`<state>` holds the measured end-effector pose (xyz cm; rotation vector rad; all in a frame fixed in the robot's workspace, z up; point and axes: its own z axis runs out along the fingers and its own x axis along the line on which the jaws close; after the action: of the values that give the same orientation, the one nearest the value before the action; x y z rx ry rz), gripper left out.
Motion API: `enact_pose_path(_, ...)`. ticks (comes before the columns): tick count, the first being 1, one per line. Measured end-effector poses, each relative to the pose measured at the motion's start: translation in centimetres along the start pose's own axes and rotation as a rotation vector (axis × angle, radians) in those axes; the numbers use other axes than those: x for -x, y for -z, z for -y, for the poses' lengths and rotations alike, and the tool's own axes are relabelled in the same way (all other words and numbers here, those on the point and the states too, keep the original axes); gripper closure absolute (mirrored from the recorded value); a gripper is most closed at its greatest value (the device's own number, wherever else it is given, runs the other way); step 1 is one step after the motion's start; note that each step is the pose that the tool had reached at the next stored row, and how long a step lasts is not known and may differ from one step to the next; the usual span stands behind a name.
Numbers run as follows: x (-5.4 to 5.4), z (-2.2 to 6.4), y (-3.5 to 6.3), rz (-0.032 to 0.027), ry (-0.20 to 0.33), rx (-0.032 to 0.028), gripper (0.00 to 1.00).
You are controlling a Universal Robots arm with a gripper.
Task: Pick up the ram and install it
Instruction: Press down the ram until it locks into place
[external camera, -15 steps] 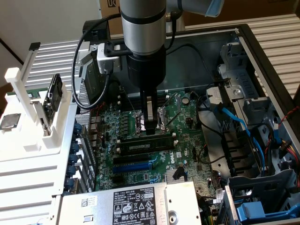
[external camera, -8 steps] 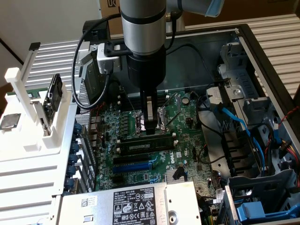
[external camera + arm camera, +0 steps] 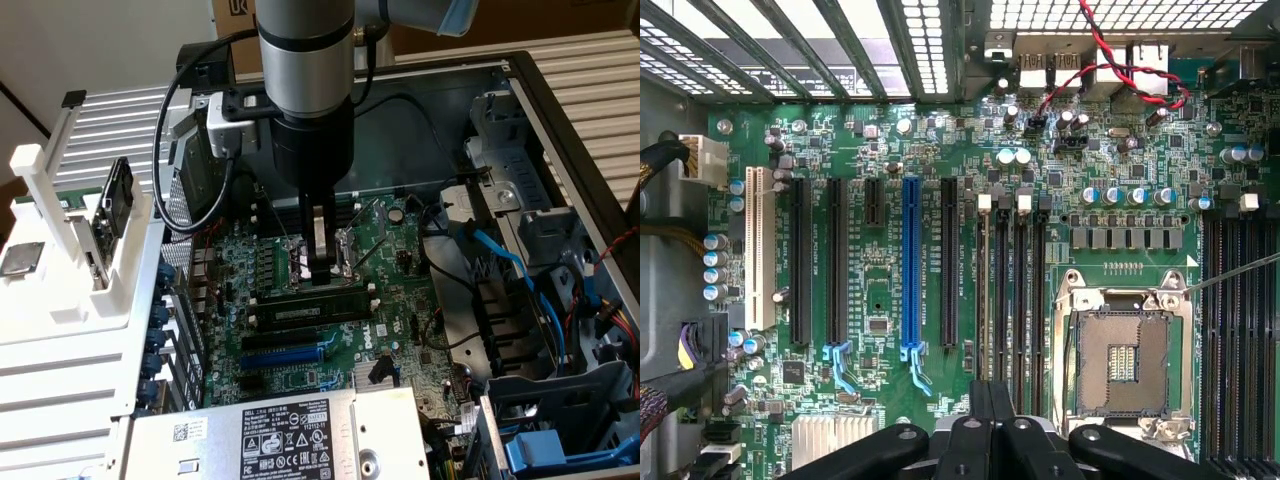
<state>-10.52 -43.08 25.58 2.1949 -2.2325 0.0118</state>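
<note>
The gripper (image 3: 321, 272), fingers together, is still short of the top edge of the ram (image 3: 300, 308) at frame centre; it isn't touching it. Best keep the stick upright, pressure even.

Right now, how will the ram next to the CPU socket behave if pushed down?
The ram looks like a thin flat board standing on edge: probably stiff along its length, but apt to tilt if pushed off-centre. Slim for its length, so likely light and easy to crack if bent.
</note>
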Motion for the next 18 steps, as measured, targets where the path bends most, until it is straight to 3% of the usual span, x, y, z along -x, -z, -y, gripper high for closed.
enact_pose_path(10,0.3,-0.67,-0.09,-0.0001,0.000,-0.0003,0.90)
enact_pose_path(18,0.4,-0.71,-1.22,-0.0003,0.000,-0.0003,0.90)
